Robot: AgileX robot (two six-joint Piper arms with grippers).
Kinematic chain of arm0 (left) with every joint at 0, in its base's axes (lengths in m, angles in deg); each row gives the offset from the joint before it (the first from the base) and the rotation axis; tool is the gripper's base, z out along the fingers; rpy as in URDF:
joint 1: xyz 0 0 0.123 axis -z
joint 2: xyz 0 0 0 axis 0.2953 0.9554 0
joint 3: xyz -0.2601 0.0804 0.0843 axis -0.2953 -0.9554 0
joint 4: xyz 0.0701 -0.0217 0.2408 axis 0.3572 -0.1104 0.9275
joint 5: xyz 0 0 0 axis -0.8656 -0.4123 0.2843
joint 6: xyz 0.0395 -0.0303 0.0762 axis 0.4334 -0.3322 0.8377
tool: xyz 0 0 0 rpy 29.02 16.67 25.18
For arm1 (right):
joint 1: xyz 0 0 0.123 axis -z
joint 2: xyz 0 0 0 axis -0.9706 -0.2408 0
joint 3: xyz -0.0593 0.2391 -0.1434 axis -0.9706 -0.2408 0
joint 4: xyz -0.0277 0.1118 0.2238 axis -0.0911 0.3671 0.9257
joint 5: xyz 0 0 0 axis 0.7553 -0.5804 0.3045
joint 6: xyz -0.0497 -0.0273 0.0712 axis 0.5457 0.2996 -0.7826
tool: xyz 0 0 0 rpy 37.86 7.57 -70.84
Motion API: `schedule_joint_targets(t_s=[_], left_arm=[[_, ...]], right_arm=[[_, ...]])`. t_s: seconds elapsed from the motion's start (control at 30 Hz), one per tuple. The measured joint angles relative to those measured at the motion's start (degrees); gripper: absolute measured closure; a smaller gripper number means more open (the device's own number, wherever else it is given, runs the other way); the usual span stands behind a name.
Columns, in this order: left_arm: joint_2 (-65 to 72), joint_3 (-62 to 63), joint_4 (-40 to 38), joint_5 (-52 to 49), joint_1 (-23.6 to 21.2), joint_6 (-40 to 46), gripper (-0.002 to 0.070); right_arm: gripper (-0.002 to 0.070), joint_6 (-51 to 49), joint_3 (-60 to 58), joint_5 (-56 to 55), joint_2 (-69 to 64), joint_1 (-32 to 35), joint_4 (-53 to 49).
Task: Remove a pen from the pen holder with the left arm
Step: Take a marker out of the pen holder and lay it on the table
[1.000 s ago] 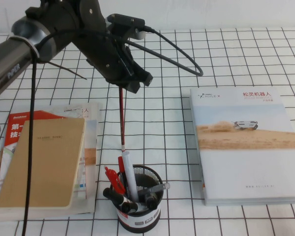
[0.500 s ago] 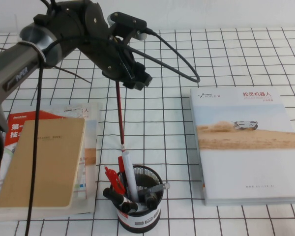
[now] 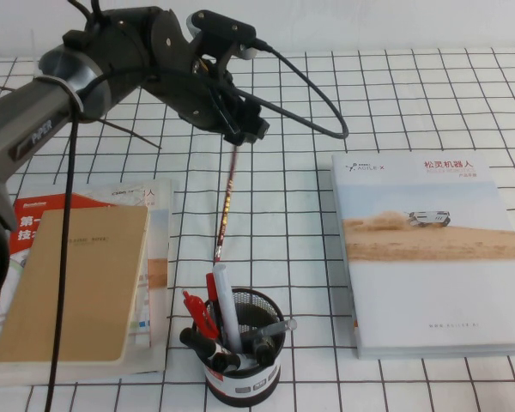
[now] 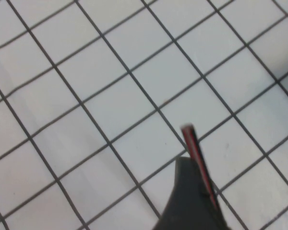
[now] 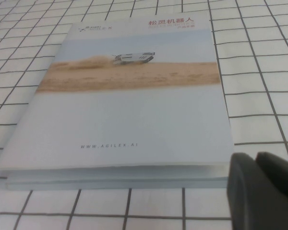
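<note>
The white tabletop with a black grid (image 3: 395,103) is carrying everything, and the black left arm (image 3: 34,129) is reaching across it from the robot's left toward the far middle. On the right a large pale booklet with a desert photograph (image 3: 429,283) is lying flat. On the left a tan notebook (image 3: 73,283) is lying on top of red-and-white brochures (image 3: 34,210). At the near edge, between these 2 stacks, the black mesh pen holder (image 3: 240,386) is standing upright with several pens and markers standing in it, among them a white marker (image 3: 226,300). The left gripper (image 3: 245,133) is hovering over the table well beyond the holder, and the thin red pen (image 3: 225,206) is hanging from under it at a slant. Its upper end is at the gripper and its lower part is disappearing behind the white marker, still down in the holder. Whether this gripper is clamping the pen or letting it go cannot be told, nor whether the pen's lower tip is touching the holder's bottom. The right gripper (image 5: 257,163) is resting low beside the booklet's near corner, its 2 dark tips seemingly pressed together on nothing. No pen is fully out of the holder. What is left seems to be letting the red pen go and pulling the arm away.
</note>
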Motion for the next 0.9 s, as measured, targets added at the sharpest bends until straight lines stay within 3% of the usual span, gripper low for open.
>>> schedule_joint_targets(t_s=[0.37, 0.43, 0.5, 0.57, 0.63, 0.9], left_arm=[[0.42, 0.0, -0.11, 2.26, 0.0, -3.3, 0.0289], [0.42, 0.0, 0.13, 1.82, 0.0, -3.33, 0.0329], [0.31, 0.0, 0.98, 0.92, 0.0, -3.33, 0.0415], [-0.31, 0.0, 2.33, -0.12, 0.0, -3.33, 0.0545], [-1.72, -0.12, 3.71, -0.65, 0.0, -3.33, 0.0616], [-14.42, -1.8, 5.5, -0.38, 0.0, -3.33, 0.0673]], right_arm=[[0.0691, 0.0, 0.0, 0.0, 0.0, 0.0, 0.0], [0.0691, 0.0, 0.0, 0.0, 0.0, 0.0, 0.0], [0.0691, 0.0, 0.0, 0.0, 0.0, 0.0, 0.0], [0.0691, 0.0, 0.0, 0.0, 0.0, 0.0, 0.0], [0.0691, 0.0, 0.0, 0.0, 0.0, 0.0, 0.0], [0.0691, 0.0, 0.0, 0.0, 0.0, 0.0, 0.0]])
